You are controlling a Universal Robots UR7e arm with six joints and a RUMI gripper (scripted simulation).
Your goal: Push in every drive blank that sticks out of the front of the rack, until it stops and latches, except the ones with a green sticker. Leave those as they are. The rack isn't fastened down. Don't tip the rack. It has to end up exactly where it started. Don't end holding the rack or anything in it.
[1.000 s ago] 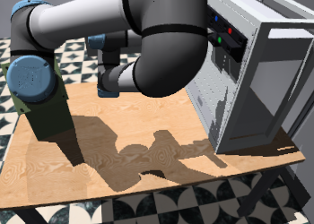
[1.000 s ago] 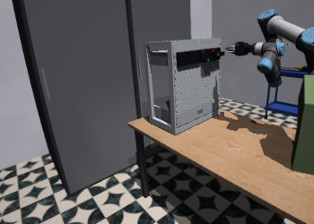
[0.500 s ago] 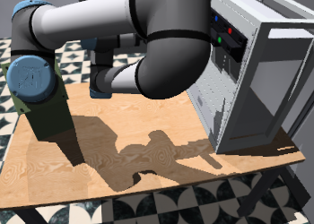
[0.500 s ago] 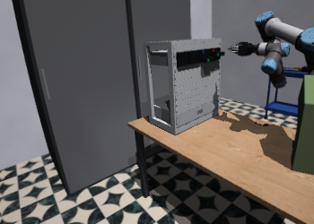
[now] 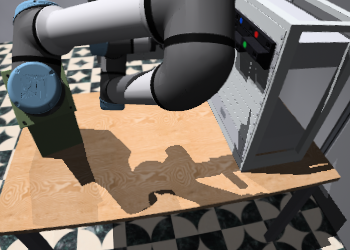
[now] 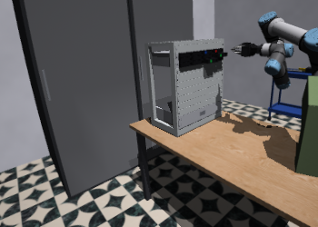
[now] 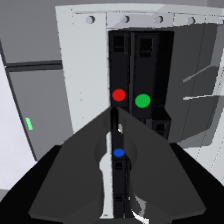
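Note:
The grey rack [image 5: 300, 95] [image 6: 186, 86] stands upright at the far end of the wooden table [image 5: 150, 135] [image 6: 236, 150]. Black drive blanks fill its top row. One has a blue sticker [image 5: 241, 20] [image 6: 205, 53] [image 7: 118, 152], one a red sticker [image 5: 256, 34] [image 6: 215, 51] [image 7: 118, 95], and one a green sticker [image 5: 244, 44] [image 6: 212, 60] [image 7: 142, 100]. A dark blank end juts a little from the front near the red and green stickers. I cannot tell which one it is. My gripper [image 6: 233, 49] [image 7: 114, 109] is shut and empty. It hovers a short gap in front of the blanks, level with the top row. In the top view the arm hides it.
The robot's green base block [image 5: 50, 130] [image 6: 309, 127] stands on the table opposite the rack. Tall grey cabinets [image 6: 82, 77] stand behind the rack. A blue shelf [image 6: 282, 104] is beyond the table. The rack sits close to the table's edge.

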